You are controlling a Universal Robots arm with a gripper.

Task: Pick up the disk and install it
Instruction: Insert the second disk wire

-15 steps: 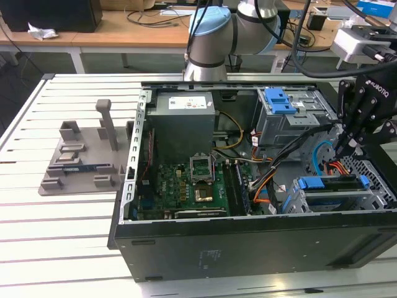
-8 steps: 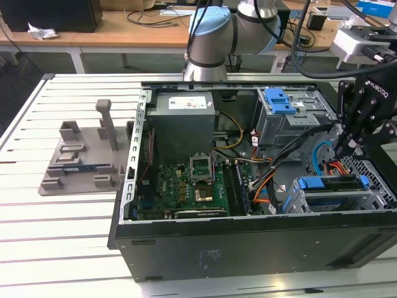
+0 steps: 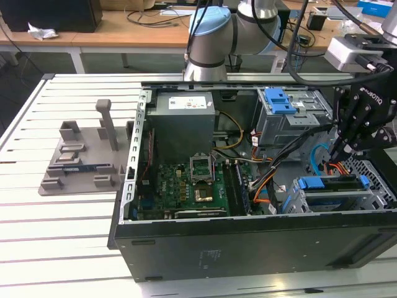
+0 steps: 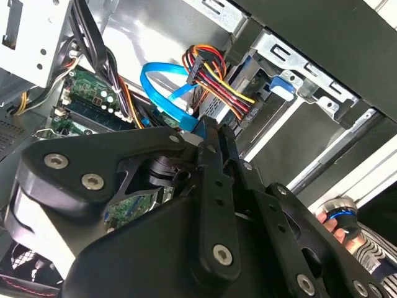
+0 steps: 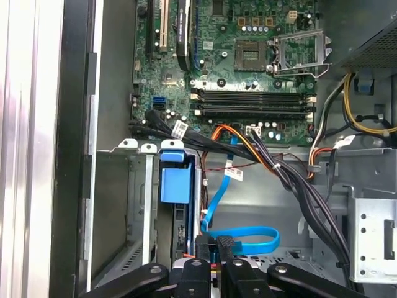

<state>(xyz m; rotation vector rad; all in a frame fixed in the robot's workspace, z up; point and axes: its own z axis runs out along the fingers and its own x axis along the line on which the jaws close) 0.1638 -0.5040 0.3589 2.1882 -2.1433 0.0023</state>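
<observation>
Hanging over the open computer case [image 3: 248, 248], the gripper [image 3: 343, 148] has its fingers pinched around the blue cable [image 5: 245, 239]. The disk [image 3: 332, 189] already sits in its grey bay [image 3: 298, 202], blue rails showing. Going slowly and keeping clear of the other wires [image 4: 214, 77] looks wise. Whether the disk is pushed fully home is hidden.

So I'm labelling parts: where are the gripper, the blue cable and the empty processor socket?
gripper [image 5: 213, 247], first wrist view, between its fingertips.
blue cable [image 5: 248, 240], first wrist view, its flat loop.
processor socket [image 3: 202, 166], exterior view, socket centre.
</observation>
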